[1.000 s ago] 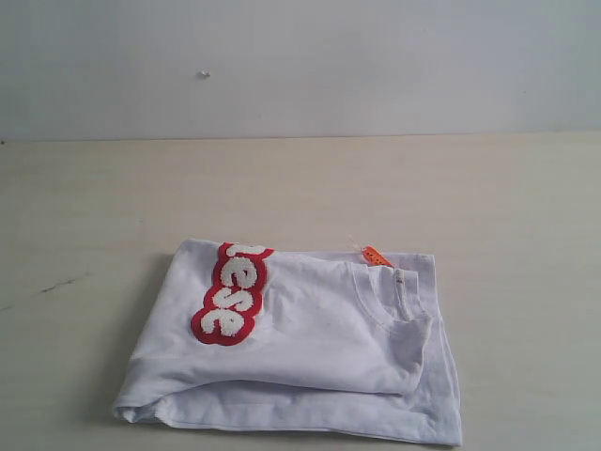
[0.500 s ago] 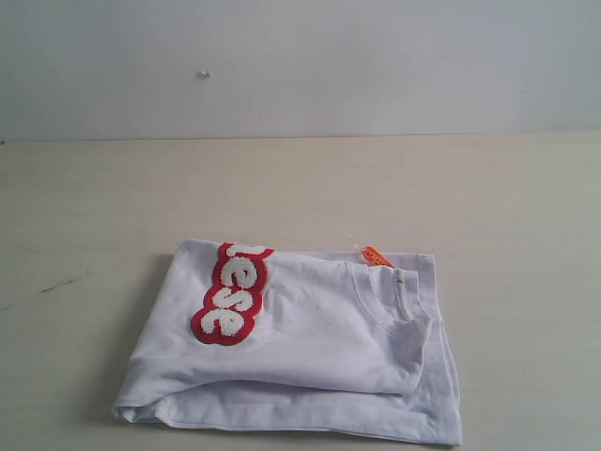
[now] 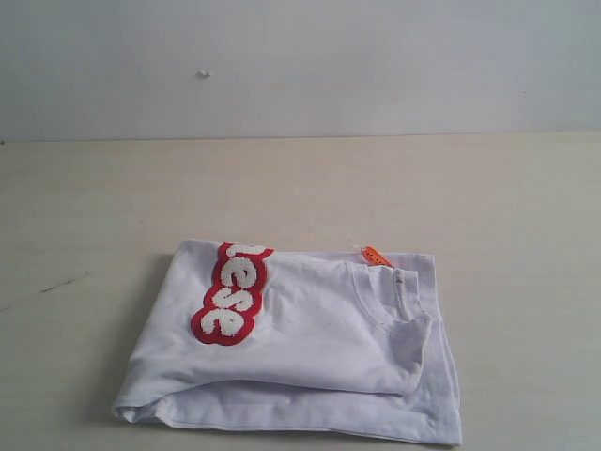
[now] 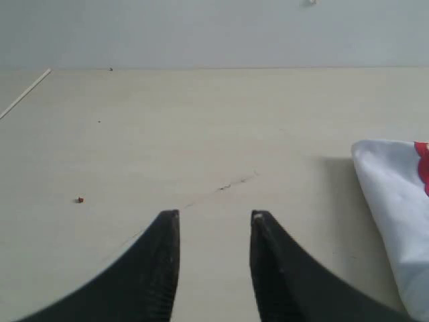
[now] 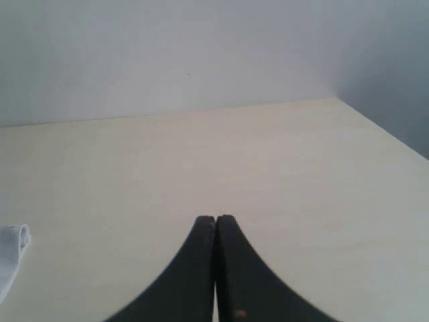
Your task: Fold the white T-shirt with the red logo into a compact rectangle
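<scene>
I see the white T-shirt (image 3: 319, 343) as soft, matt knit cloth, its red logo (image 3: 231, 293) fuzzy and raised. The table (image 3: 282, 183) looks like pale, smooth, matt wood. My left gripper (image 4: 215, 218) and right gripper (image 5: 215, 219) look like matt black plastic.

The T-shirt (image 3: 310, 338) lies folded on the worktop (image 3: 300, 188) between the two sets of fingers, right of the left fingers (image 4: 161, 268) and left of the right fingers (image 5: 201, 268), touching neither. On its top layer the logo (image 3: 232, 293) sits toward the left fingers; the collar (image 3: 380, 301) and neck tag (image 3: 377, 255) sit toward the right ones. Beyond both the worktop runs back to the wall (image 3: 300, 66).
</scene>
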Robot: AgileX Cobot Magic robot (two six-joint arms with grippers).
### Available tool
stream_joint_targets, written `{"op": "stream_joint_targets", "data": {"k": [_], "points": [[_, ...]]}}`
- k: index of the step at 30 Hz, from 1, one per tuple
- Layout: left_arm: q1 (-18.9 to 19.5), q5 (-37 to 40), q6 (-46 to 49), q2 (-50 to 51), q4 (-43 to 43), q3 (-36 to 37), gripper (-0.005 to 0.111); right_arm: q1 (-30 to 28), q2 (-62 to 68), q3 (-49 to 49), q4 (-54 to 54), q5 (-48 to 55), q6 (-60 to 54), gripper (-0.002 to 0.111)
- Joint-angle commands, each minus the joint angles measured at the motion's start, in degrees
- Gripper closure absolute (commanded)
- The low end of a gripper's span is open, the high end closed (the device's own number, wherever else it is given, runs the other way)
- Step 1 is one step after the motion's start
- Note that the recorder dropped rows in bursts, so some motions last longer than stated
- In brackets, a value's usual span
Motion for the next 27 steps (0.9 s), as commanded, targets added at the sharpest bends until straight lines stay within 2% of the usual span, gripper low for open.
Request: {"op": "stream_joint_targets", "data": {"k": [1, 13, 17, 27], "points": [[0.03, -0.49, 0.00, -0.36, -0.22, 0.17, 0.070, -0.22, -0.38, 0.24, -0.55, 0.74, -1.76, 0.108], [0.03, -0.49, 0.00, -0.36, -0.22, 0.17, 0.070, -0.22, -0.38, 0.24, -0.24, 2.53, -1.38, 0.108], [0.03, -0.49, 0.00, -0.36, -0.22, 0.17, 0.070, -0.22, -0.38, 0.24, 5.07, 3.19, 0.55, 0.108], [0.03, -0.49, 0.00, -0.36, -0.22, 0.17, 0.070, -0.22, -0.38, 0.24, 2.28, 2.59, 0.09, 0.108]]}}
